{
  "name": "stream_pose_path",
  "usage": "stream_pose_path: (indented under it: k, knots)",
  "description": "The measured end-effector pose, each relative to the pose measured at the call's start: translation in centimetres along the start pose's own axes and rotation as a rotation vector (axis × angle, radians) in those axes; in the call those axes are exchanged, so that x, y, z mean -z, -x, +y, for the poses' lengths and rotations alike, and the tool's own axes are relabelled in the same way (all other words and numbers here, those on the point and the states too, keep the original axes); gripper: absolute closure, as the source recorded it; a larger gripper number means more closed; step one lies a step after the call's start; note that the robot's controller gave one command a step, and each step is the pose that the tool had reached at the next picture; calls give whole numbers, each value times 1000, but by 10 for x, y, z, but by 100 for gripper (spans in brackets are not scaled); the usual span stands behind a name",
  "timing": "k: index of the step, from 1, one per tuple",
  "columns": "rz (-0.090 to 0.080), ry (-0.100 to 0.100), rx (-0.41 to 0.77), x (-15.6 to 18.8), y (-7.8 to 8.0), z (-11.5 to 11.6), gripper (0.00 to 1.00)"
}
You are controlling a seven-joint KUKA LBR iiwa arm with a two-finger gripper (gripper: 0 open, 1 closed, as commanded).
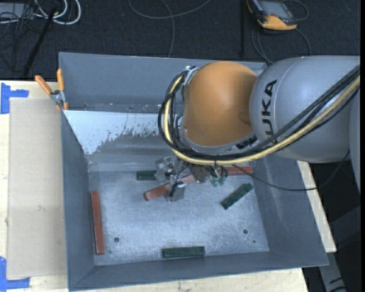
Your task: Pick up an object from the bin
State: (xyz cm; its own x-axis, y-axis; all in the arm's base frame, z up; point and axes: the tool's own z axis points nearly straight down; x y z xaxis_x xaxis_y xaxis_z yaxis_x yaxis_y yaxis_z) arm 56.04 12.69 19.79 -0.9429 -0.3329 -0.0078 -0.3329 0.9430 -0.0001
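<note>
Near the grey bin's (76, 193) middle the gripper (175, 188) sits at the right end of a short brown bar (152, 194) (open or clamped, I cannot tell), a green bar (236, 196) off to its right.

This looks like a robotics lab or test cell. A big silver industrial robot arm (304, 111), lettered "UKA" on its casing, carries an orange domed cover (216, 102) and a bundle of black and yellow cables (166, 119) at its wrist. It leans over a grey sheet-metal bin (109, 81) with sloped walls. Behind lies a dark floor (201, 35) strewn with loose white cables (64, 8) and an orange-and-grey handheld device (272, 15).
</note>
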Motion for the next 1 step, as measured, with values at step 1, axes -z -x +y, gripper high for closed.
stream_pose_path:
  k: [1]
  knots:
    - [2, -1, -9, 40, -6, 0, 100]
